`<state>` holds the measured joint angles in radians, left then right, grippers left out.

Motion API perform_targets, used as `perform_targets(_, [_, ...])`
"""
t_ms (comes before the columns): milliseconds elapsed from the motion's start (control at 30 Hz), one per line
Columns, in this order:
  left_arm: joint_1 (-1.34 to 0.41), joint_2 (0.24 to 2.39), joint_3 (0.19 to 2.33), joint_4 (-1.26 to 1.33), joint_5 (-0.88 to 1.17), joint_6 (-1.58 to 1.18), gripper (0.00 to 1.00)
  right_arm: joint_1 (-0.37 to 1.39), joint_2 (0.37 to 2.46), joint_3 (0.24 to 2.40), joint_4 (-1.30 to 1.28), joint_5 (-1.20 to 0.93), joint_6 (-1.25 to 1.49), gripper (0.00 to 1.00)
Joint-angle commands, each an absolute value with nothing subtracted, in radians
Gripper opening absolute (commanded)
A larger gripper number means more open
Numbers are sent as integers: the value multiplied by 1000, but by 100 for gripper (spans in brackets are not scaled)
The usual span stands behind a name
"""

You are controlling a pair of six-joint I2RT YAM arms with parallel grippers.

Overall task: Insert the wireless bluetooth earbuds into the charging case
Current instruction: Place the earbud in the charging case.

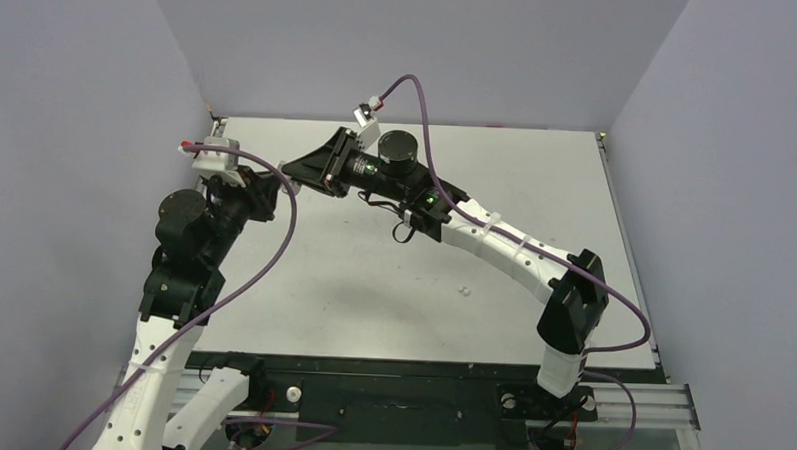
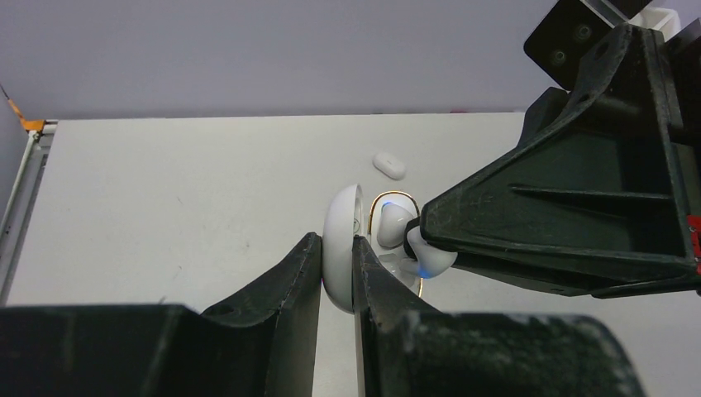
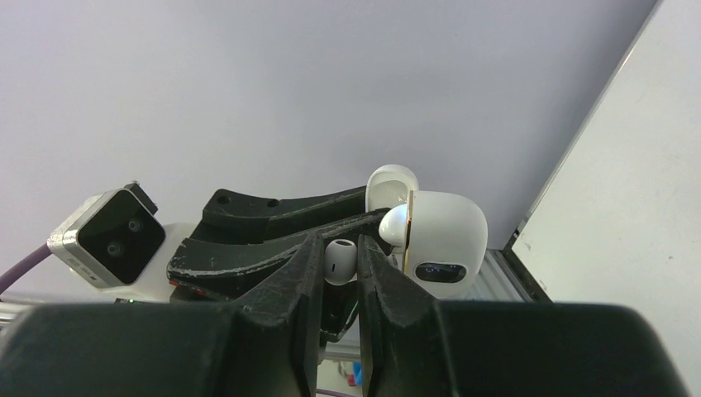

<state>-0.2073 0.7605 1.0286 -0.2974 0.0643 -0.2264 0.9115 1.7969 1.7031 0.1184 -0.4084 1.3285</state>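
Note:
The charging case [image 2: 340, 211] is open and held off the table; my left gripper [image 2: 335, 241] is shut on its raised lid. One white earbud [image 2: 395, 225] sits in the case's base, inside the gold rim. My right gripper [image 3: 340, 241] is shut on a second white earbud [image 3: 340, 263], its tip right at the case's open mouth [image 3: 442, 236]. That earbud also shows in the left wrist view [image 2: 434, 258], under the right fingers [image 2: 562, 207]. In the top view both grippers meet at the far left [image 1: 284, 176], and the case is hidden between them.
A small white capsule-shaped piece [image 2: 388, 165] lies on the table just beyond the case. Two tiny white bits [image 1: 462, 287] lie mid-table near the right arm. The left wall stands close behind the left gripper. The table's far edge meets the back wall.

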Motion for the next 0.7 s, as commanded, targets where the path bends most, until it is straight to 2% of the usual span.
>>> perform_targets(0, [-207, 747, 1072, -237, 56, -246, 0, 925, 1811, 1705, 183, -391, 1335, 0])
perform_targets(667, [-208, 734, 1057, -226, 41, -211, 0, 931, 1794, 1670, 204, -367, 1329, 0])
